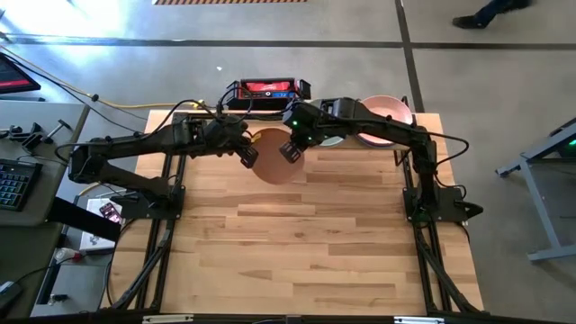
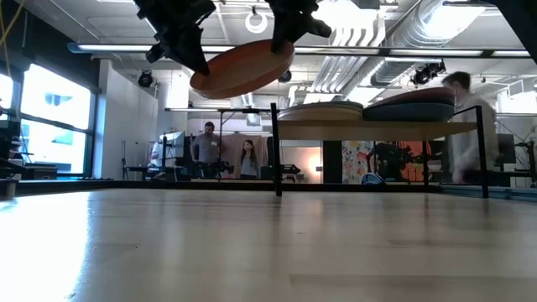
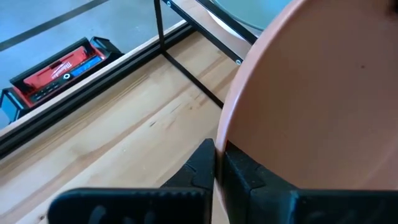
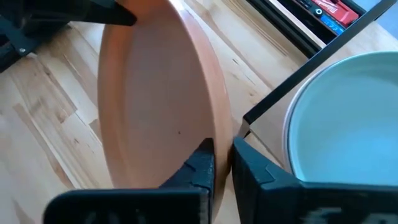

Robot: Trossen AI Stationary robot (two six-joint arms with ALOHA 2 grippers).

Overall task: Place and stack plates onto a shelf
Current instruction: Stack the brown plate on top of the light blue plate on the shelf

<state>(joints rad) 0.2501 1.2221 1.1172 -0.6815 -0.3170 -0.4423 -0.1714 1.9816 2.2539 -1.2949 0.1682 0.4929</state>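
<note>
A peach plate (image 1: 274,158) hangs in the air over the far middle of the table, tilted in the low view (image 2: 243,67). My left gripper (image 1: 247,155) is shut on its left edge and my right gripper (image 1: 291,150) on its right edge. To the right stands the shelf (image 2: 377,127) on black legs. It carries two stacks of plates, a pale-green-topped one (image 2: 320,110) and a dark one (image 2: 411,106). From above, a pink plate (image 1: 389,112) shows on the shelf, partly under my right arm. A pale plate (image 4: 348,124) lies on the shelf close beside my right fingers. My left gripper pinches the plate's rim (image 3: 222,134) between its two fingers, one on each face. It comes from the table's left, slanting down. The plate is lifted clear of the table, its left side lower. My right gripper pinches the opposite rim (image 4: 219,127) between its two fingers, one on each face. It slants down from the far right. That side of the plate sits higher, beside the shelf's black leg (image 4: 280,99).
A red and black device (image 1: 267,90) lies just beyond the table's far edge. The wide slatted tabletop (image 1: 297,243) stretches bare toward the near edge. People stand in the room behind the table (image 2: 226,151), and one more at the right (image 2: 461,126).
</note>
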